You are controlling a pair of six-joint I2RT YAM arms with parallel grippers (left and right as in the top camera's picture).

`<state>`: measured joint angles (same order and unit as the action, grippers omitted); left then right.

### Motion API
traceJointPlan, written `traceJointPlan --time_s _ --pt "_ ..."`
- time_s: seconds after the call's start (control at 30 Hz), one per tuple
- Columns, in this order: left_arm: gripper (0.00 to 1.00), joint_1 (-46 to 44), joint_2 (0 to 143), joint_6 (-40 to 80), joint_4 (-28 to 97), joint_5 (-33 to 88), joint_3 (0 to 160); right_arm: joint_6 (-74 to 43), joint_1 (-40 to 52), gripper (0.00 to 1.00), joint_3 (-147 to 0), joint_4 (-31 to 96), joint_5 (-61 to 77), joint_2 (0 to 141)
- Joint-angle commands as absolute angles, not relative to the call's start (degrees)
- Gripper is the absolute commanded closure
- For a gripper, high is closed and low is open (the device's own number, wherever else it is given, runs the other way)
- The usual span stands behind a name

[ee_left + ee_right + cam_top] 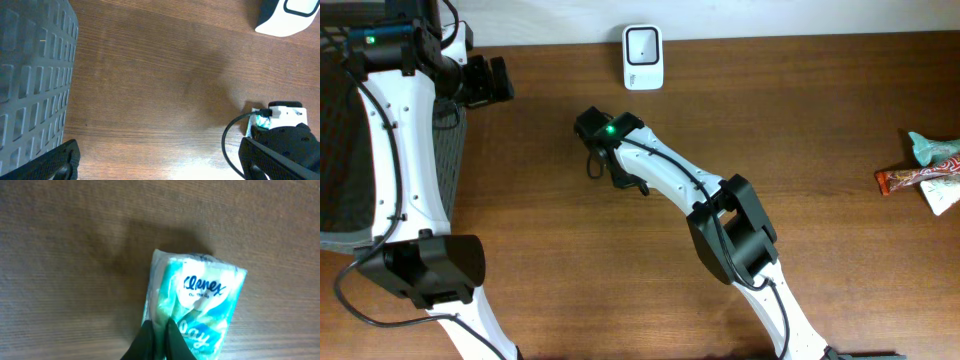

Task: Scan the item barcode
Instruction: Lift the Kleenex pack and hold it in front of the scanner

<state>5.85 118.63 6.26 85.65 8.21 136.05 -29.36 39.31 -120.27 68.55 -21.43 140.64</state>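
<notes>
The right gripper point(160, 329) is pinching the Kleenex tissue pack point(200, 300) on the tabletop point(60, 255), while the left gripper point(162, 160) is hanging with fingers spread wide, empty.

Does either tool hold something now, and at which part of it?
The right tool pinches the Kleenex tissue pack at the lower left edge of its wrapper, as seen in the right wrist view. The left tool is open and holds nothing.

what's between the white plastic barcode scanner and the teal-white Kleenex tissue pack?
Only bare wooden table lies between the white plastic barcode scanner and the teal-white Kleenex tissue pack, seen in the left wrist view.
</notes>
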Motion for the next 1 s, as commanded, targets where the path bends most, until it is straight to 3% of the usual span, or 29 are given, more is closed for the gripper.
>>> traceJointPlan --time_s 0.0,0.1,0.27,0.43,0.53,0.6,0.67,0.73,0.8,0.97 --pt "0.01 6.04 118.39 5.72 85.56 8.60 136.05 -23.83 37.74 0.96 -127.50 72.75 -13.87 138.87" --pt "0.01 6.04 118.39 5.72 85.56 8.60 136.05 -14.90 34.26 0.96 -135.87 74.37 11.11 137.99" --pt "0.01 6.04 118.39 5.72 85.56 8.58 136.05 -13.45 27.59 0.96 -130.19 72.88 34.39 138.87" --pt "0.01 6.04 118.39 5.72 85.56 8.58 136.05 -12.38 20.10 0.96 -119.28 68.12 43.75 139.02" --pt "0.01 6.04 118.39 5.72 85.56 8.58 136.05 -12.23 14.68 0.94 -117.75 69.71 33.30 139.00" --pt "0.01 6.04 118.39 5.72 85.56 8.60 136.05 -12.23 12.16 0.86 -118.17 72.16 26.22 138.54" --pt "0.01 6.04 118.39 5.72 85.56 8.60 136.05 -11.66 10.07 0.68 -120.22 75.81 21.15 137.27" --pt "0.01 6.04 118.39 5.72 85.56 8.60 136.05 -8.43 10.13 0.42 -122.98 78.39 20.64 136.09" --pt "0.01 6.04 118.39 5.72 85.56 8.60 136.05 -8.29 10.87 0.29 -124.07 79.31 20.25 136.00" --pt "0.01 6.04 118.39 5.72 85.56 8.58 136.05 -6.17 14.24 0.27 -121.25 76.18 20.51 136.42"
